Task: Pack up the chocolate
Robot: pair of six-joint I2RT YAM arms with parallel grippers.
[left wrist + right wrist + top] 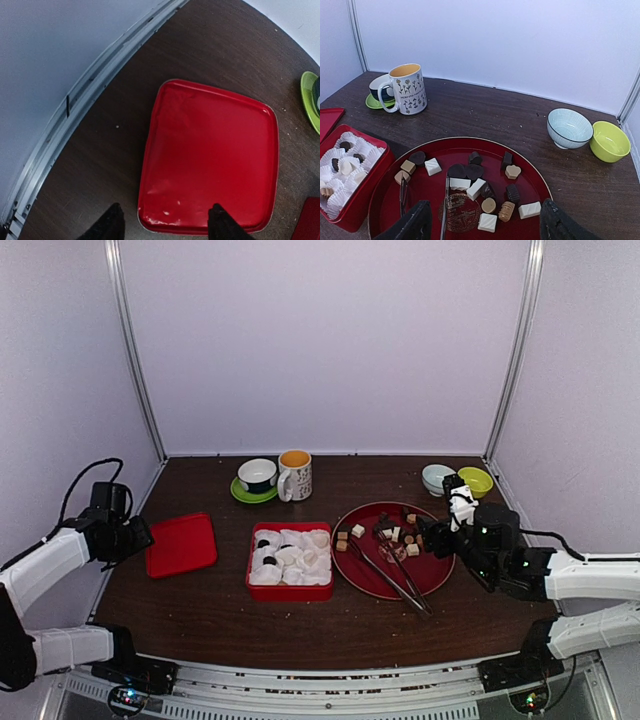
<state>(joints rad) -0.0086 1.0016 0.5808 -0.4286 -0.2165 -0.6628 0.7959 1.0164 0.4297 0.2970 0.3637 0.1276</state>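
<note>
Several pieces of chocolate (475,187), dark, tan and white, lie on a round red plate (445,150), seen from above at the chocolate (395,535) on the plate (435,575). A few pieces (345,146) sit in white paper cups inside the red box (290,592). My right gripper (487,222) hovers open over the plate's near right edge, nothing between its fingers. Far left, my left gripper (166,224) is open and straddles the near corner of the flat red lid (210,160): one finger is over the lid, the other over the table.
Metal tongs (444,205) lie on the plate among the pieces. A flowered mug (295,475) and a cup on a green saucer (257,478) stand behind the box. A pale blue bowl (569,128) and a yellow-green bowl (609,141) stand at the back right.
</note>
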